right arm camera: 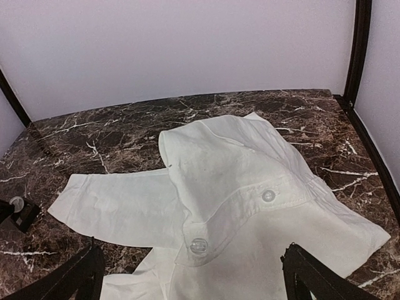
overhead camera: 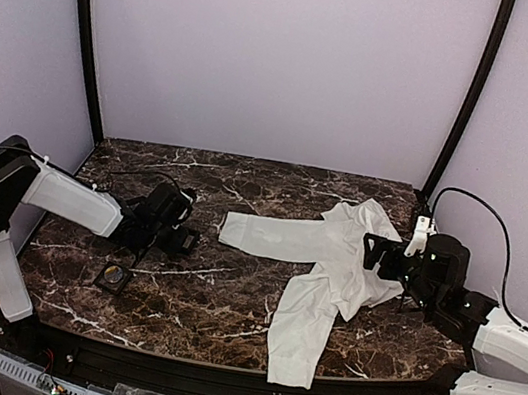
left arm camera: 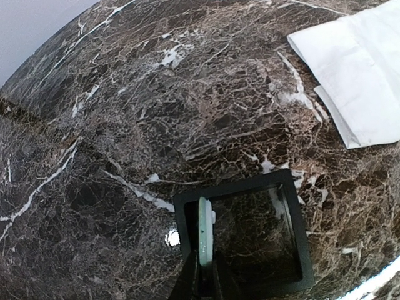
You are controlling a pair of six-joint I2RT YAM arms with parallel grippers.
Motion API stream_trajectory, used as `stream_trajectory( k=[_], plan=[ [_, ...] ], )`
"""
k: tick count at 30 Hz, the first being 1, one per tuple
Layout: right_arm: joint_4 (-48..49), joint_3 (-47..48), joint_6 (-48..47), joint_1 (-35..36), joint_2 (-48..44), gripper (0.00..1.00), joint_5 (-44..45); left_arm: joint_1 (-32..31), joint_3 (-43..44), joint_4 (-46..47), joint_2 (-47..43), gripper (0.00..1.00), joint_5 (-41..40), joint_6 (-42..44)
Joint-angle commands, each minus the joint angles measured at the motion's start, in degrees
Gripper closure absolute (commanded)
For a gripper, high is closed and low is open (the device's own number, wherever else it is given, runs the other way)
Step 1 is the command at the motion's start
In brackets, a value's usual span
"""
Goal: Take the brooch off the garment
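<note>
The brooch (left arm camera: 205, 228), a small pale round pin seen edge-on, is pinched between the fingers of my left gripper (left arm camera: 205, 265), which is shut on it. It hangs just over the left inner edge of a small black square tray (left arm camera: 237, 188). In the top view the left gripper (overhead camera: 180, 234) is at the table's left, well away from the garment (overhead camera: 335, 260). The garment is a white shirt spread at centre-right, with two clear buttons showing (right arm camera: 237, 212). My right gripper (right arm camera: 197, 281) hovers open over the shirt's right side with nothing between its fingers (right arm camera: 81, 275).
A second small black tray (overhead camera: 113, 279) with a round thing in it lies near the front left. A shirt sleeve (left arm camera: 362, 69) reaches toward the left gripper's tray. Black frame posts (overhead camera: 88, 36) stand at the back corners against pale walls.
</note>
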Motion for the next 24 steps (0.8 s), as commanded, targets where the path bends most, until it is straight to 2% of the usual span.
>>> stream_trajectory(
  k=[1,6,13,15,17,19,21,24],
  plan=[
    [0.79,-0.69,0.23,0.49,0.84,0.01,-0.16,0.24,1.34,-1.29,-0.14,0.88,0.62,0.72],
    [0.84,-0.61,0.15,0.49,1.47,0.01,0.16,0.24,0.98,-0.76,-0.5,0.73,4.44,0.76],
    [0.82,-0.52,-0.1,0.49,1.72,0.01,0.38,0.3,-1.29,0.99,-4.0,0.6,10.29,0.31],
    [1.03,-0.52,-0.19,0.49,1.79,0.01,0.08,0.28,-2.49,2.14,-6.06,0.51,12.64,0.11],
    [1.45,-0.52,-0.4,0.49,1.99,0.01,-0.2,0.29,-3.45,3.25,-8.39,0.39,15.26,0.35],
    [1.98,-0.38,-0.84,0.49,2.54,0.01,-0.64,0.32,-4.12,3.82,-10.21,0.22,16.64,0.49],
    [2.51,0.09,-1.06,0.43,3.5,0.01,-0.79,0.43,-4.48,4.04,-12.06,0.12,16.81,0.62],
    [3.38,1.04,-2.09,-0.25,5.57,0.01,-1.05,1.32,-4.61,4.19,-13.21,0.04,16.36,0.91]
  ],
)
